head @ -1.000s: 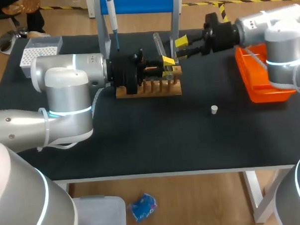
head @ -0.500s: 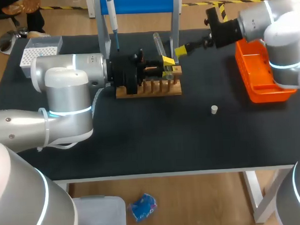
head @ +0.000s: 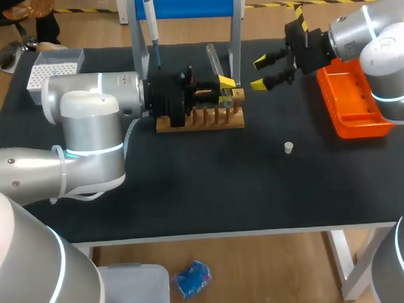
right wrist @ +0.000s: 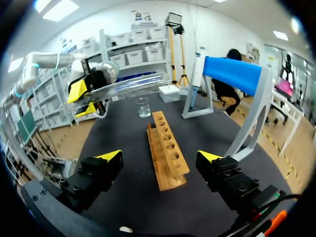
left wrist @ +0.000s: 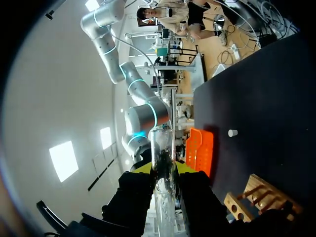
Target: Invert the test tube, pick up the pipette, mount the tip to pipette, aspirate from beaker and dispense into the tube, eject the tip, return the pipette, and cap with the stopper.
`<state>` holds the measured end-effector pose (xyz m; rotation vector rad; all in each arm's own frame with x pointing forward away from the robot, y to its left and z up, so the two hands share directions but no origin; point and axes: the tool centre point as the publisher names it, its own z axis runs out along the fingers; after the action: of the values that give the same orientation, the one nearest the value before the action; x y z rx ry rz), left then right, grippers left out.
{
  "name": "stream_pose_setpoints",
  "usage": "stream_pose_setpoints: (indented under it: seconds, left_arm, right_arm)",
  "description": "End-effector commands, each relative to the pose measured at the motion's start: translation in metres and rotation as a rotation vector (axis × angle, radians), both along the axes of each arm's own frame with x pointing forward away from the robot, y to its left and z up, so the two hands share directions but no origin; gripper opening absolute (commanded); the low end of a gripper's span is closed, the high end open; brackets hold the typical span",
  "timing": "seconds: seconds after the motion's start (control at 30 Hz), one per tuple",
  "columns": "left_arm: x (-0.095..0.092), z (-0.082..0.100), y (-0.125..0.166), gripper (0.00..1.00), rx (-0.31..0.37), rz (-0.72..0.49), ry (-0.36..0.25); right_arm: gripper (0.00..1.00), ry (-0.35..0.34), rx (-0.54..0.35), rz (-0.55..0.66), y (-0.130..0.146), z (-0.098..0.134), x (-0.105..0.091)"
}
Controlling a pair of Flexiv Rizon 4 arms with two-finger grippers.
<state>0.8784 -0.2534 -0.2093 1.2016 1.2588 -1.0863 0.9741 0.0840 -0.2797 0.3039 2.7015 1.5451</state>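
While the tube (head: 212,59) is clamped between the fingers of the left gripper (head: 226,89), the work seems to be at its first step, the inverting, with nothing after it begun: the pipette (head: 151,26) hangs on its stand beyond the left gripper, and the stopper (head: 289,147) lies on the table, well apart from both grippers. The left gripper is shut on the tube well above the rack (head: 200,118), gripping near one end, so most of the glass sticks out past the fingers. In the right wrist view the tube (right wrist: 129,85) has its long axis close to level, rising a little as it runs from the left gripper (right wrist: 81,98) toward the stand. In the left wrist view the tube (left wrist: 162,148) runs up and down the picture between the fingertips (left wrist: 143,168). I cannot tell which end is the mouth. The right gripper (head: 259,72) is empty with its jaws wide, beside the rack's end and facing the tube, and the rack (right wrist: 165,153) lies ahead of it. The next move, as I judge it, calls for turning the tube mouth up and seating it in a rack hole under the left gripper, aligned carefully to avoid knocking the wood.
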Motion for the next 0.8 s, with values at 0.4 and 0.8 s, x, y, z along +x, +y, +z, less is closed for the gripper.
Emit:
stream_pose_setpoints:
  seconds: [0.4, 0.8]
  left_arm:
    - [0.000, 0.001, 0.000, 0.00, 0.002, 0.000, -0.001]
    - [0.006, 0.010, 0.005, 0.00, 0.037, 0.001, 0.112]
  right_arm:
    - [1.00, -0.048, 0.003, 0.119, -0.002, -0.020, 0.002]
    - [1.00, -0.048, 0.003, 0.119, -0.002, -0.020, 0.002]
